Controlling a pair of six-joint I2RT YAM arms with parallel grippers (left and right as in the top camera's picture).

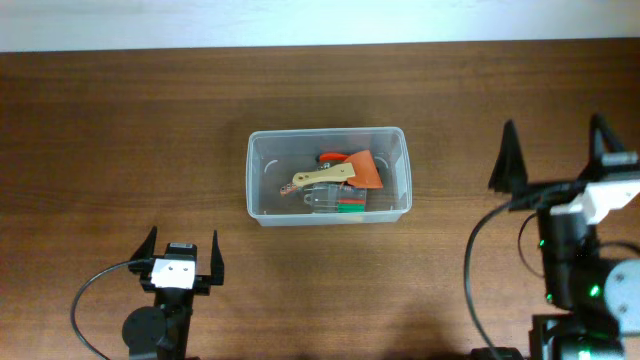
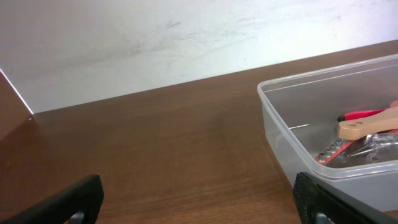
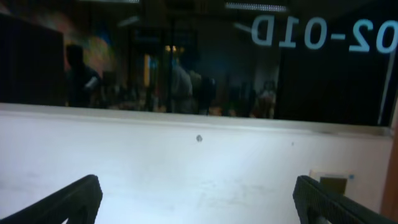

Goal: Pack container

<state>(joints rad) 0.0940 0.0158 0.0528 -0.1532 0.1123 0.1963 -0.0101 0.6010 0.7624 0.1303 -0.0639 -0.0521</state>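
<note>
The container (image 1: 262, 170) sits in the middle of the table (image 1: 100, 130), with tools (image 1: 335, 182) lying inside and its long axis running side to side. My left claw (image 1: 182, 243) is spread wide and empty. The container lies ahead and to its right, which I judge the nearer reach. The right claw (image 1: 553, 140), also spread and empty, stands farther off, beyond the short end.

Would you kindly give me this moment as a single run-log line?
container: mid-table, tools inside | left gripper: open, empty, apart from container | right gripper: open, empty, apart from container
</note>
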